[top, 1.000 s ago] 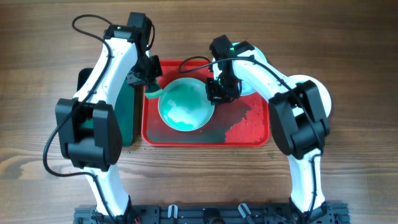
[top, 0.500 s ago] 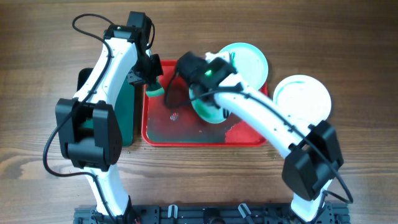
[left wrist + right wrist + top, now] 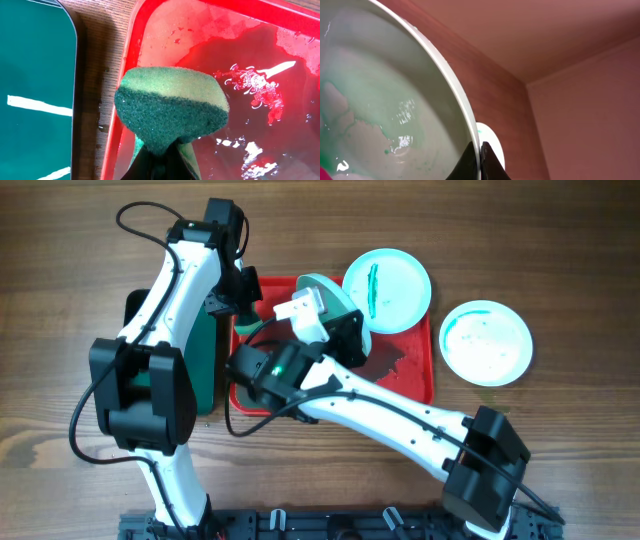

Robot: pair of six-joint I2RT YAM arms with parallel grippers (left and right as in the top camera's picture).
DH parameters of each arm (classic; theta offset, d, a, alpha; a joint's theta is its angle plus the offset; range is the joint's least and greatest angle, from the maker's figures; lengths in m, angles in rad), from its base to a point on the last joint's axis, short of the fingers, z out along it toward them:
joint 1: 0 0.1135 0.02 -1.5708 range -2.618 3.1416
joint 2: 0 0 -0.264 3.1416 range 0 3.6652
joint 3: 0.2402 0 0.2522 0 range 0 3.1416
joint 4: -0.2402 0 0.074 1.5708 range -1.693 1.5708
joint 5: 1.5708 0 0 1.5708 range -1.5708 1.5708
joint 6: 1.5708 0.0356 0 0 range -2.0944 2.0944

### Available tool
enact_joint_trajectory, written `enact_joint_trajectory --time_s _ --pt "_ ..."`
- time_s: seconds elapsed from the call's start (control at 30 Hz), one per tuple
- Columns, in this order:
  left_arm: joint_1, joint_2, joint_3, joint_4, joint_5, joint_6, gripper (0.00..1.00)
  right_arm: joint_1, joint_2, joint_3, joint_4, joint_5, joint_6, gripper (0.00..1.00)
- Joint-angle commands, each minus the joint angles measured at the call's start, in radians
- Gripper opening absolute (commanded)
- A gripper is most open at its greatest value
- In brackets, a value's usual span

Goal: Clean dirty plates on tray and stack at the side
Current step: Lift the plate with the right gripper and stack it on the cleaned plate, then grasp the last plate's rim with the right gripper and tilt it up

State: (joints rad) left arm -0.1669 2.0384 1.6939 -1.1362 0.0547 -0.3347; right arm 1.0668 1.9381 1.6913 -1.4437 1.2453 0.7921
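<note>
Three plates: held plate (image 3: 380, 100) tilted over tray (image 3: 412, 372), rim clamped in right pincer (image 3: 480, 156); streaked plate (image 3: 387, 277) at tray's 1 o'clock; third plate (image 3: 486, 342) on counter (image 3: 570, 250), 3 o'clock. Left pincer (image 3: 159, 162) grips one sponge (image 3: 170, 107).

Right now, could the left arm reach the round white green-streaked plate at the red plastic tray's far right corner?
Probably not: the right fingers hold a tilted turquoise plate between the left fingers' green sponge and the green-streaked plate.
</note>
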Motion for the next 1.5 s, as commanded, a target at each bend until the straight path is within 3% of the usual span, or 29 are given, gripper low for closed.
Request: enact_joint_trajectory --time_s 0.0,0.07,0.2,0.3,0.43,0.6,0.83,0.93,1.0,1.03,1.2,1.27,1.47 --pt "0.003 -0.021 0.012 0.002 0.016 0.017 0.04 0.011 -0.04 0.002 -0.017 0.02 0.099 0.04" --pt "0.003 -0.021 0.012 0.002 0.016 0.017 0.04 -0.037 -0.04 0.002 0.01 -0.204 0.123 0.04" --pt "0.003 -0.021 0.012 0.002 0.016 0.017 0.05 -0.185 -0.041 0.002 0.184 -0.638 -0.212 0.04" --pt "0.003 -0.021 0.012 0.002 0.016 0.017 0.06 -0.334 -0.09 0.002 0.232 -0.89 -0.352 0.04" --pt "0.003 -0.021 0.012 0.003 0.016 0.017 0.06 -0.66 -0.198 0.002 0.223 -1.189 -0.546 0.04" --pt "0.003 -0.021 0.012 0.003 0.016 0.017 0.07 -1.11 -0.23 -0.034 0.171 -1.263 -0.576 0.04" --pt "0.003 -0.021 0.012 0.005 0.016 0.017 0.06 -1.448 -0.229 -0.418 0.417 -1.316 -0.495 0.04" --pt "0.003 -0.021 0.012 0.01 0.016 0.017 0.06 -1.467 -0.229 -0.608 0.625 -1.31 -0.423 0.06" --pt "0.003 -0.021 0.012 0.01 0.016 0.016 0.06 -1.461 -0.229 -0.632 0.665 -1.367 -0.444 0.26" --pt "0.003 -0.021 0.012 0.01 0.016 0.016 0.06 -1.456 -0.229 -0.63 0.674 -1.402 -0.483 0.31" --pt "-0.001 -0.021 0.012 0.026 0.016 0.017 0.06 -1.281 -0.243 -0.367 0.5 -1.466 -0.549 0.34" --pt "-0.001 -0.021 0.012 0.026 0.016 0.016 0.06 -1.14 -0.242 -0.336 0.565 -1.472 -0.481 0.44" --pt "-0.001 -0.021 0.012 0.026 0.016 0.016 0.06 -0.888 -0.121 -0.36 0.674 -1.273 -0.179 0.44"
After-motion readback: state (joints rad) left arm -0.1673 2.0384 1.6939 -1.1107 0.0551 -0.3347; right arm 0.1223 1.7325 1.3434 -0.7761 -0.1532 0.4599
